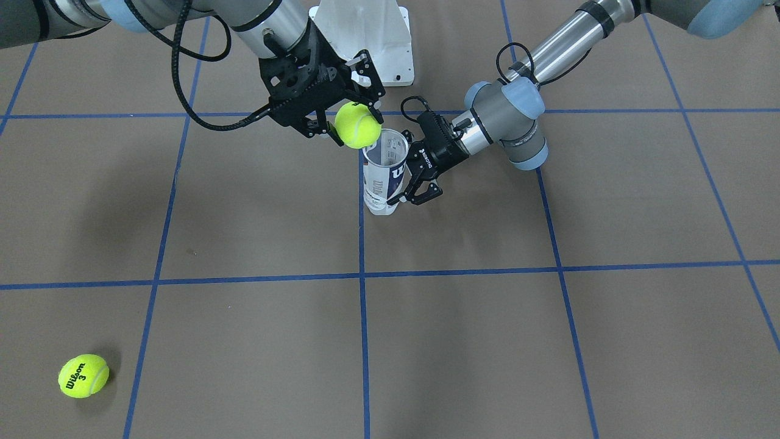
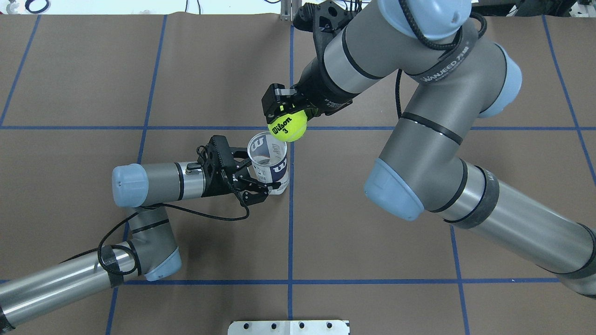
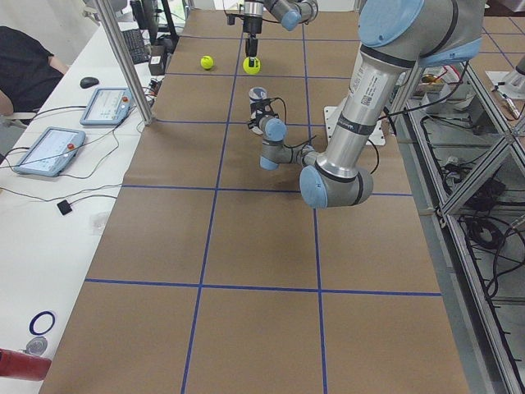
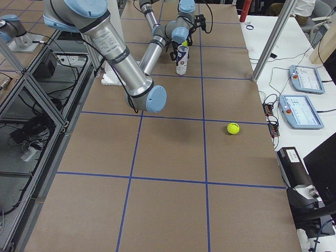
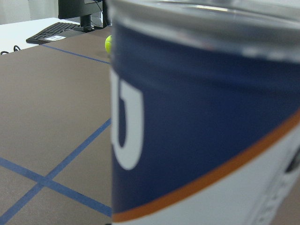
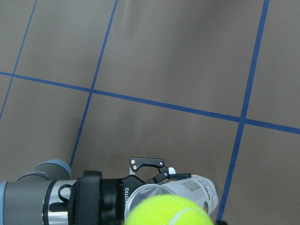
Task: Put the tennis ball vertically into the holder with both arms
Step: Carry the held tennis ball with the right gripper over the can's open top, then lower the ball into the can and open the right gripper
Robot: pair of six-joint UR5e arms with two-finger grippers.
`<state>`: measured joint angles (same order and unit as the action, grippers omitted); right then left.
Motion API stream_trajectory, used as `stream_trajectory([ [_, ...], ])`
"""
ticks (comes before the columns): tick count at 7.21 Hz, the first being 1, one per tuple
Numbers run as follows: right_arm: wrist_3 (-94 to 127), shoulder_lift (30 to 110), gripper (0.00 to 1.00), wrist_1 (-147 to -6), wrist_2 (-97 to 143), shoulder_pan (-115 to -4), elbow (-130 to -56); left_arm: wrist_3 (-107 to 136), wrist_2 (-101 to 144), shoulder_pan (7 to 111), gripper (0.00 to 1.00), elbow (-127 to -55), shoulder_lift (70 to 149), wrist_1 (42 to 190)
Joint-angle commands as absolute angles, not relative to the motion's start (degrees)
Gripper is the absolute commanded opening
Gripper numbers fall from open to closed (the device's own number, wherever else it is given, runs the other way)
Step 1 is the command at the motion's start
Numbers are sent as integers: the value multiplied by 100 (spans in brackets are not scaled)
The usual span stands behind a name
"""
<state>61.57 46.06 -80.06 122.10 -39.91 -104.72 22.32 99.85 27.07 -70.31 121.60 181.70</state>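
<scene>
The holder, a clear can with a white and navy Wilson label, stands upright with its mouth open near the table's middle. It also shows in the front view and fills the left wrist view. My left gripper is shut on its lower half from the side; it also shows in the front view. My right gripper is shut on a yellow tennis ball and holds it just above the can's rim, slightly off its centre. The ball also shows in the front view and the right wrist view.
A second tennis ball lies loose far out on the operators' side of the table; it also shows in the exterior right view. The white pedestal base stands at the robot's edge. Blue tape lines grid the brown table.
</scene>
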Motion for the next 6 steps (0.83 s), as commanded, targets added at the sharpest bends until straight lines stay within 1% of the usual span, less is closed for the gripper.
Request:
stream_trajectory([
  [1, 6161, 4597, 0, -8007, 12024, -3789, -10468, 2232, 9984, 2707, 75, -7031, 12164, 18167],
  [6, 6179, 4378, 1, -8042, 11856, -3665, -10223, 2232, 9976, 2707, 75, -7031, 12208, 18141],
])
